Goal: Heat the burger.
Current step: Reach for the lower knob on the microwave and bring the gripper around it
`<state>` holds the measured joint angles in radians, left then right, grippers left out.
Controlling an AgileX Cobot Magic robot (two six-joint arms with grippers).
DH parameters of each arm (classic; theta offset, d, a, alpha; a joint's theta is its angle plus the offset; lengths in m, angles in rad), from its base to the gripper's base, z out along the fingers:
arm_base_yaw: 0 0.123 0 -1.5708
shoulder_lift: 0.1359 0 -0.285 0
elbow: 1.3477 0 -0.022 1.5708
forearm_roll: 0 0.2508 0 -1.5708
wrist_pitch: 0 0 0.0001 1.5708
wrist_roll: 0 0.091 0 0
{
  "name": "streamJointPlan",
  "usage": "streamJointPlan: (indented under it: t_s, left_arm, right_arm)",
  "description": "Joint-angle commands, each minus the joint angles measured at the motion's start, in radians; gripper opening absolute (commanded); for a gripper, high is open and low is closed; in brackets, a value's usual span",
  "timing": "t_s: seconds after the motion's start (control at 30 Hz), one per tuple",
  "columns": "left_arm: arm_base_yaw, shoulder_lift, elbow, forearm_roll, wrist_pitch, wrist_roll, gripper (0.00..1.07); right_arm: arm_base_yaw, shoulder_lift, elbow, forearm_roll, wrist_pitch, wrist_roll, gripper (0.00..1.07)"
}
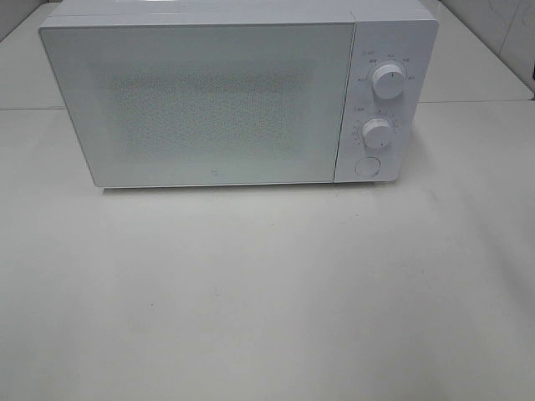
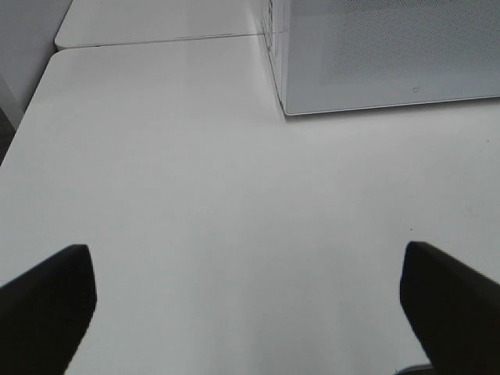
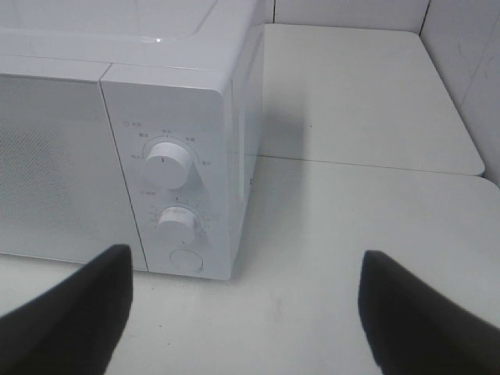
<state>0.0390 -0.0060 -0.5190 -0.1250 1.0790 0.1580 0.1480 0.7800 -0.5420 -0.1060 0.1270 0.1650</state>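
Observation:
The burger is out of view in every frame. A white microwave (image 1: 217,92) stands on the white table with its door (image 1: 196,104) shut; the speckled door window shows nothing inside. Two round knobs (image 1: 389,79) and a round button (image 1: 366,166) sit on its right-hand panel. Neither arm shows in the high view. My left gripper (image 2: 250,312) is open over bare table near the microwave's (image 2: 391,55) lower left corner, with nothing between its dark fingers (image 2: 47,305). My right gripper (image 3: 246,312) is open facing the control panel (image 3: 176,180), empty.
The white table (image 1: 267,292) spreads in front of the microwave. A seam joins a second tabletop (image 3: 367,94) behind, to the right of the microwave. A tiled wall (image 3: 461,47) closes the far right side. The table's left edge (image 2: 39,86) drops off beside the left gripper.

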Motion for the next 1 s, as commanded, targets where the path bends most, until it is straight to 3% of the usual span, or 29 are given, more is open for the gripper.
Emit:
streamJointPlan:
  t_s: [0.03, 0.83, 1.0]
  left_arm:
    - [0.002, -0.021, 0.0, -0.009, -0.006, 0.002, 0.98]
    - [0.002, -0.021, 0.0, -0.009, -0.006, 0.002, 0.98]
    - [0.002, -0.021, 0.0, -0.009, -0.006, 0.002, 0.98]
  right_arm:
    - [-0.005, 0.064, -0.007, -0.003, -0.096, -0.007, 0.76]
    - [-0.001, 0.388, -0.007, 0.005, -0.511, -0.04, 0.76]
    - [0.057, 0.444, -0.001, 0.055, -0.547, -0.141, 0.76]
